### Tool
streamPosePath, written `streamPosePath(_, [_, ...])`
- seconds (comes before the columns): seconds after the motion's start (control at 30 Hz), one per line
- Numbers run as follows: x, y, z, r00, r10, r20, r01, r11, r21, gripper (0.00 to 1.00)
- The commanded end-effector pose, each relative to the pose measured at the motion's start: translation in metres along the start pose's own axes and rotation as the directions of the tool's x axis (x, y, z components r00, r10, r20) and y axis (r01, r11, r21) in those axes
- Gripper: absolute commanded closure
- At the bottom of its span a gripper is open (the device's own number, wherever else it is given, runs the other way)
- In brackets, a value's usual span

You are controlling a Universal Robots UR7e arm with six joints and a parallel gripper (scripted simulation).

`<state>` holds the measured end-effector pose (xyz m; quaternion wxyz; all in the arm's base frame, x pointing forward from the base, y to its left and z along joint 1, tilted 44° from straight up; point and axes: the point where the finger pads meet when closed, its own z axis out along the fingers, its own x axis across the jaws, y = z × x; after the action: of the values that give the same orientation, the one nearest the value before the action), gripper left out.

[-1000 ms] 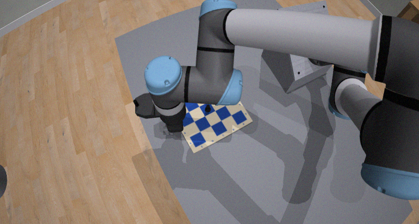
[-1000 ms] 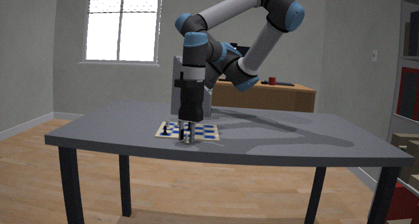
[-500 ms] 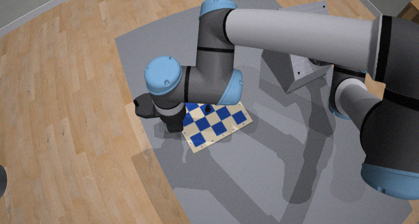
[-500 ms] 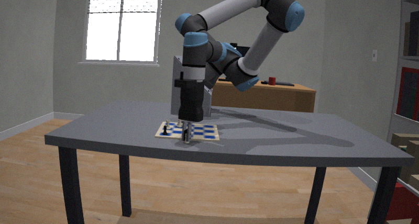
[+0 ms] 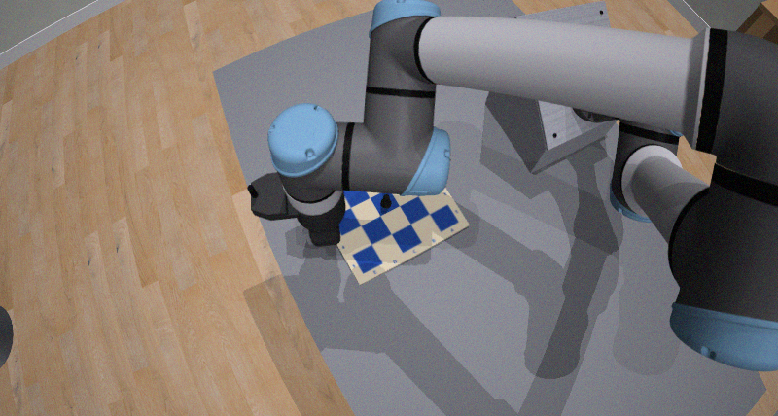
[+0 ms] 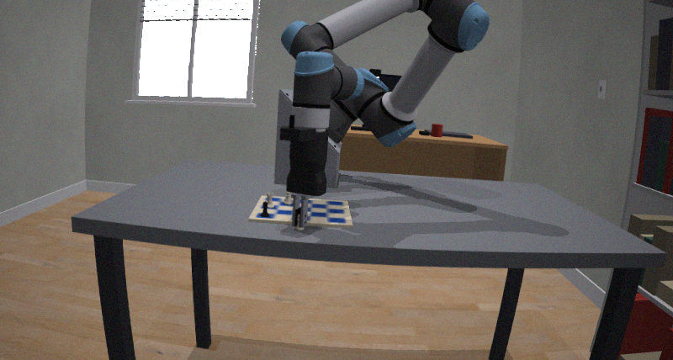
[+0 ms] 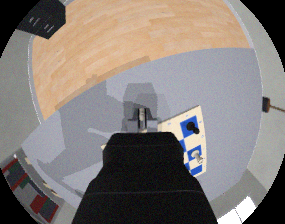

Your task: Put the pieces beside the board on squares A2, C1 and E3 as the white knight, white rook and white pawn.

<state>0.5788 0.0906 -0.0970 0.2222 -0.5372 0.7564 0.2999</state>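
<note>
With the end effector [image 5: 325,235] [image 6: 299,225] [image 7: 142,114] pinched around a white chess piece [image 6: 299,227] [image 7: 142,113], lower centre in the exterior view, best lift straight up, clearing the board [image 5: 413,249] [image 6: 347,216] [image 7: 202,140].

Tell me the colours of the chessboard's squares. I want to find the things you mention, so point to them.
Blue and cream, alternating on the chessboard [image 5: 376,229] [image 6: 336,219] [image 7: 202,131]; clearest in the top view.

Window [image 6: 223,56] with half-drawn blind seen on back wall. Red cup [image 6: 437,129] placed on wooden desk [image 6: 423,156], beside dark flat item [image 6: 453,134]. Light switch [image 6: 601,89] mounted on wall. Boxes [image 6: 651,224] stacked on shelf unit [image 6: 633,169] at right.
</note>
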Motion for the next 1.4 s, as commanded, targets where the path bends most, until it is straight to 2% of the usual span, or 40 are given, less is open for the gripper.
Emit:
streamPosePath(0.0, [0.0, 0.001, 0.001, 1.0, 0.002, 0.001, -0.002, 1.0, -0.001, 1.0])
streamPosePath(0.2, [0.0, 0.0, -0.002, 1.0, 0.001, 0.001, -0.001, 1.0, 0.001, 1.0])
streamPosePath(0.4, [0.0, -0.002, -0.028, 1.0, -0.001, -0.001, 0.001, 1.0, 0.005, 1.0])
streamPosePath(0.47, [0.0, -0.002, -0.028, 1.0, -0.001, -0.001, 0.001, 1.0, 0.005, 1.0])
streamPosePath(0.73, [0.0, -0.002, -0.084, 1.0, -0.001, -0.001, 0.001, 1.0, 0.005, 1.0])
streamPosePath(0.87, [0.0, -0.002, -0.1, 1.0, -0.001, -0.001, 0.001, 1.0, 0.005, 1.0])
streamPosePath(1.37, [0.002, 0.003, -0.1, 1.0, -0.008, 0.001, 0.008, 1.0, 0.0, 1.0])
